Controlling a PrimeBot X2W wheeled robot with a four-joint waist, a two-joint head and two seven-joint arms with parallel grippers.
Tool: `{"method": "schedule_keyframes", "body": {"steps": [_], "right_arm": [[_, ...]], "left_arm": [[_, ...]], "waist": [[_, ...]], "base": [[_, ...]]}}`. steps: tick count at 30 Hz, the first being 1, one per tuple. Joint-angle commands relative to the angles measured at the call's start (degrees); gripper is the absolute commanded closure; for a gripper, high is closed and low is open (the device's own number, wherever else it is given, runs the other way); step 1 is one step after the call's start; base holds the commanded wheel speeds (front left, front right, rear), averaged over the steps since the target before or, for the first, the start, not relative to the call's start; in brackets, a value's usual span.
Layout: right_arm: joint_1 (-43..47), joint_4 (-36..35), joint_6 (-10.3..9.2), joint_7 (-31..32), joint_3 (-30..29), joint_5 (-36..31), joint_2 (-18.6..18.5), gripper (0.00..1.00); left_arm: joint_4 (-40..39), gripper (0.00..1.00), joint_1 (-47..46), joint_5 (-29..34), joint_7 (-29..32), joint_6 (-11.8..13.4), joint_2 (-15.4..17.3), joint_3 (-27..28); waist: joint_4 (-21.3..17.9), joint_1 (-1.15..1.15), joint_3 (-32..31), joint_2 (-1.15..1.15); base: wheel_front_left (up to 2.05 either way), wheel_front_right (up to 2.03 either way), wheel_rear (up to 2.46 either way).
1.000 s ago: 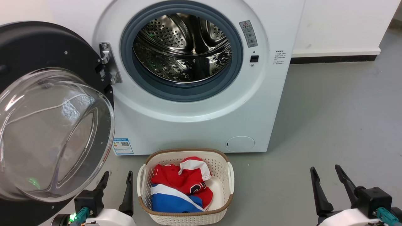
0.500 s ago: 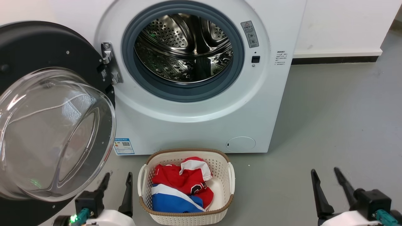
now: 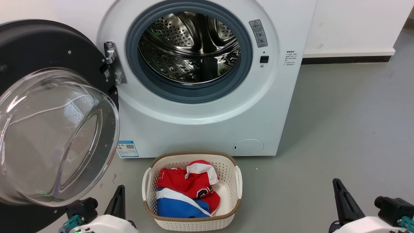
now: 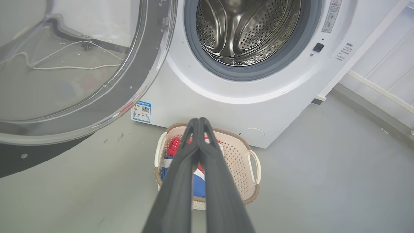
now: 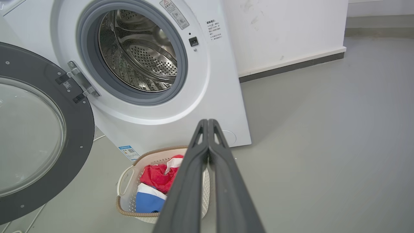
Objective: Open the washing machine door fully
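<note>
Washing machine door [image 3: 55, 129] gapes at nine o'clock; left gripper [image 4: 198, 120] and right gripper [image 5: 207, 121], fingers clenched empty, shouldn't bump it.

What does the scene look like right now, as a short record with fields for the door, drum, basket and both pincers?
Washing machine door: swung wide open, to the robot's left
Drum: exposed, looks empty
Laundry basket: on the floor in front of the washing machine
Clothes: red, white and blue, inside the basket
Left pincer: shut, holding nothing, not touching the door
Right pincer: shut, holding nothing
</note>
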Motion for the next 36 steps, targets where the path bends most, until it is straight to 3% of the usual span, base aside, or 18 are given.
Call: {"method": "schedule_keyframes", "body": {"steps": [1,36], "right_arm": [[-2.0,-0.4,0.0,0.3,-0.3,3.2,0.0,1.0],[-7.0,3.8,0.0,4.6,-2.1,34.2,-0.1,1.0]], "left_arm": [[-0.8,1.0,-1.9,-2.3,0.6,-0.6,0.0,1.4],[-1.1,1.0,-4.1,-25.9,7.9,-6.7,-5.6,10.4]], "waist": [[0.0,0.0,0.1,0.0],[0.4,0.0,1.3,0.0]], "base": [[0.0,0.0,0.0],[0.0,0.0,0.0]]}}
